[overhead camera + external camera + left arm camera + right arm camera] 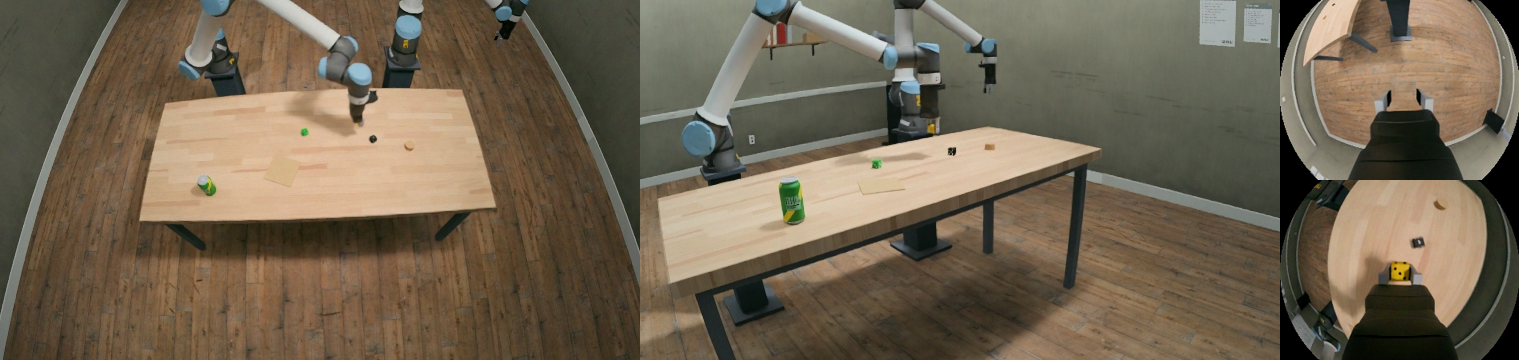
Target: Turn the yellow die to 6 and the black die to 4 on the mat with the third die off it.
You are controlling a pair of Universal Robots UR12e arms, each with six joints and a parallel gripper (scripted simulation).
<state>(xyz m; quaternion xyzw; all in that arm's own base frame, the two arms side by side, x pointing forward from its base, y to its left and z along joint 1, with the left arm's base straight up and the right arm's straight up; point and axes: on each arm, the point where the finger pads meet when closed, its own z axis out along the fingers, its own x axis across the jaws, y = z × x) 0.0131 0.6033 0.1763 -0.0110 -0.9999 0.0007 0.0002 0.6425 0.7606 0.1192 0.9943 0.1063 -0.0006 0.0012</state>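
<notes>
My right gripper is shut on the yellow die and holds it above the table. In the right wrist view a face with a diagonal of three pips shows; which face points up is not certain. The black die rests on the table beside it; its top number is too small to read. The green die lies on the table, off the mat. The tan square mat holds nothing. My left gripper is open and empty over the floor, away from the table.
A round wooden piece lies beyond the black die. A green can stands on the table, on the other side of the mat.
</notes>
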